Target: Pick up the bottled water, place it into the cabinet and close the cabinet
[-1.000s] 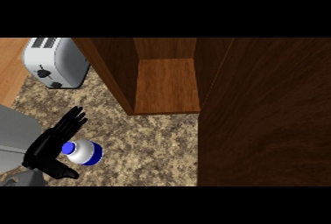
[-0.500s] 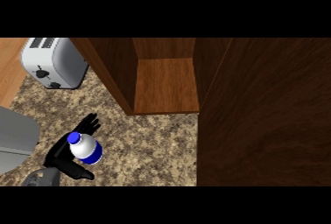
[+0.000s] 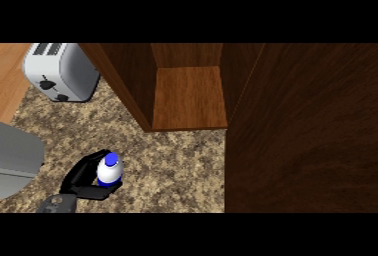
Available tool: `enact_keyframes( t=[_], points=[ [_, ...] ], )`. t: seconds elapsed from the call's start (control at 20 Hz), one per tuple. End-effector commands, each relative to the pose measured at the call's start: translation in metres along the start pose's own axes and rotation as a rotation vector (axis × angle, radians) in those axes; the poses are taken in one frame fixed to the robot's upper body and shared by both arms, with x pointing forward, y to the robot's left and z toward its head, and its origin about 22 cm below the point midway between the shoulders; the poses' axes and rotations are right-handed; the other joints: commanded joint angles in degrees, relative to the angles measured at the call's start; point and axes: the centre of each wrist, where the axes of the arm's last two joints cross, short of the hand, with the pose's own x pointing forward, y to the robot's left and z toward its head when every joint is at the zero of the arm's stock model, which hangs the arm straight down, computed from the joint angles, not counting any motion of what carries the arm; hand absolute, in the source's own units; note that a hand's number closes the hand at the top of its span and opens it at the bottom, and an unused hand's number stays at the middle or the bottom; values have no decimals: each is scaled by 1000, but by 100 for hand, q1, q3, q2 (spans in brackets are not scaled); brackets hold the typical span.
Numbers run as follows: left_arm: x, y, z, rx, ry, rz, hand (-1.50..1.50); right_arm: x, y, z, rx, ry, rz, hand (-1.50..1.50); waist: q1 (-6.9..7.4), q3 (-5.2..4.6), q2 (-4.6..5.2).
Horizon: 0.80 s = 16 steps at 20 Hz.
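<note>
**Bottle grasped, cabinet still to come**

The left hand (image 3: 80, 180) is curled round the bottled water (image 3: 110, 170) at the surface's (image 3: 177, 160) lower left. The grasp looks done; carrying it to the open cabinet (image 3: 188, 97) (well apart) and shutting the door (image 3: 303, 130) remain

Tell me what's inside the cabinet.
Only a bare wooden shelf shows. The door may cover its right side. The bottle is outside, in the left hand.
</note>
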Motion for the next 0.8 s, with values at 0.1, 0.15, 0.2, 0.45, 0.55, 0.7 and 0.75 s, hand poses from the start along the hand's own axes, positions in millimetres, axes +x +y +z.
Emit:
enact_keyframes(
  t=[0.1, 0.15, 0.2, 0.45, 0.55, 0.7, 0.75],
  points=[
    [6, 7, -9, -58, -131, -94, 150, 33, 6, -2, 25, -16, 56, -150, -36, -12, 5],
    [-3, -8, -8, -86, -178, -132, 150, 18, -3, -3, 8, -26, 52, -150, 77, 1, 11],
    [-15, -20, -5, -8, -185, -163, 150, 30, 6, -2, 1, -27, 59, -150, 36, -6, -4],
    [-47, -52, 22, 297, -220, -206, 150, 30, 3, -3, -17, -12, 74, -150, 257, 5, -13],
    [-52, -78, 9, 302, -275, -220, 150, 23, -2, -1, -29, -29, 82, -150, 204, 17, -25],
    [-41, -87, -15, 314, -306, -171, 150, 31, 1, -2, -14, -24, 74, -150, 206, 22, -33],
    [-44, -99, -16, 306, -302, -156, 150, 45, 3, -2, -24, -10, 49, -150, 198, 21, -33]
  ],
)
